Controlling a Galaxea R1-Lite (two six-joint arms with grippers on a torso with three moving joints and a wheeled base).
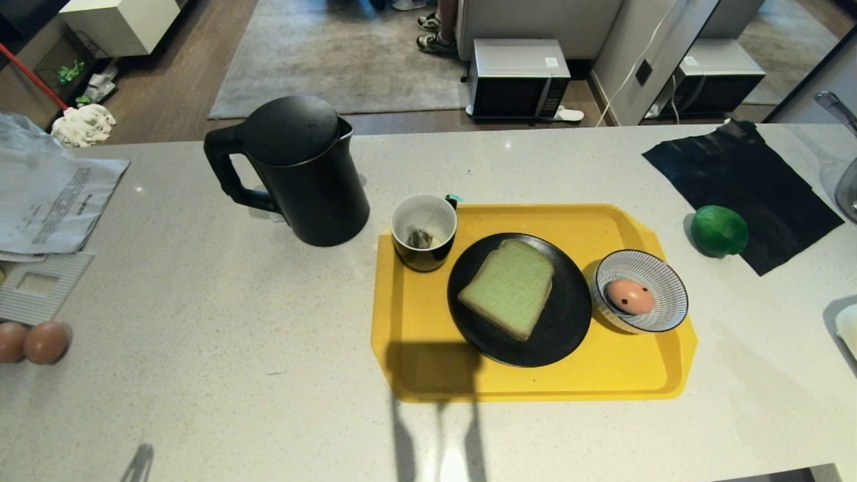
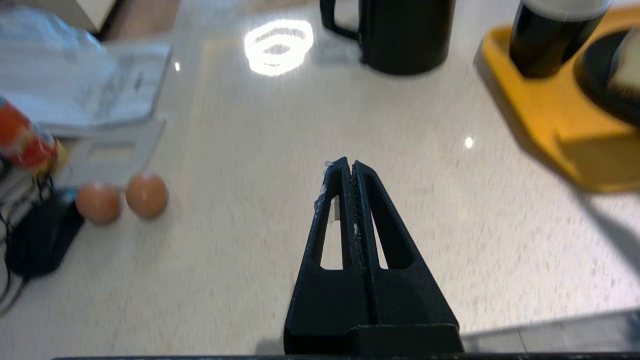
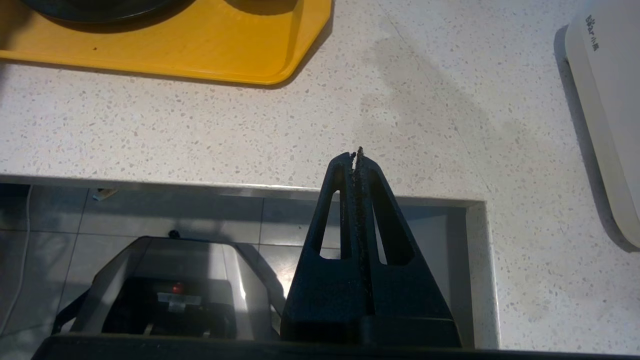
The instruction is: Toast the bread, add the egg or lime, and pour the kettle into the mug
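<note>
Both pincers, left pincer [image 2: 352,165] and right pincer [image 3: 356,152], are hovering pressed together over the surface's [image 1: 201,375] near edge, while farther back the tray [image 1: 415,321] is carrying bread [image 1: 509,286], egg [image 1: 629,296] and mug [image 1: 423,231], the kettle [image 1: 301,171] standing beyond.

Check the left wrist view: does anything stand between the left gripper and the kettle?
Nothing visible does. The shut left gripper hangs over bare counter, with the kettle beyond it; two brown eggs lie off to one side.

A yellow tray [image 1: 415,335] on the pale surface [image 1: 201,335] carries the mug [image 1: 424,231], the bread [image 1: 509,286] on a black plate [image 1: 566,321], and the egg [image 1: 629,296] in a striped bowl [image 1: 669,281]. The kettle [image 1: 301,171] stands just left of the tray, the lime [image 1: 719,231] to its right.
</note>
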